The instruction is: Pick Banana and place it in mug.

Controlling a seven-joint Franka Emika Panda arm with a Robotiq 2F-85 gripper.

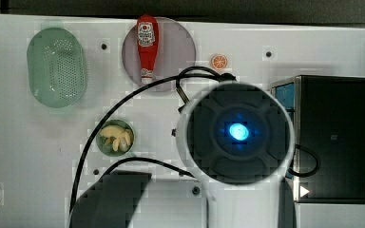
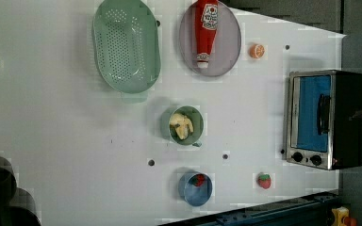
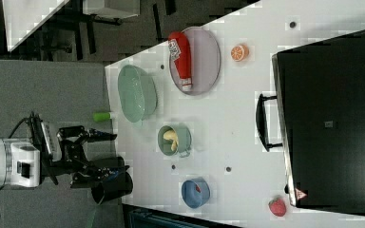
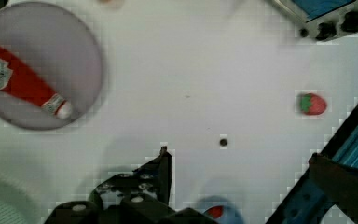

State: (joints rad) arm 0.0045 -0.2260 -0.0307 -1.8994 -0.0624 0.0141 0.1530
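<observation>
Already the banana (image 2: 181,125) sits inside the mug (image 2: 187,126) mid-tabletop (image 2: 66,132), so I judge the placing done; my gripper (image 3: 108,153) is off to the side w/ fingers spread wide, empty — next: just park, nothing else.

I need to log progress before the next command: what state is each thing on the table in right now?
banana: lying inside the mug, free of the gripper
mug: upright, holding the banana
gripper: open, empty, off the table's edge in the right view
ketchup bottle: lying on its side on the plate
plate: flat, carrying the bottle
blue bowl: upright, strawberry inside
toaster oven: door shut
</observation>
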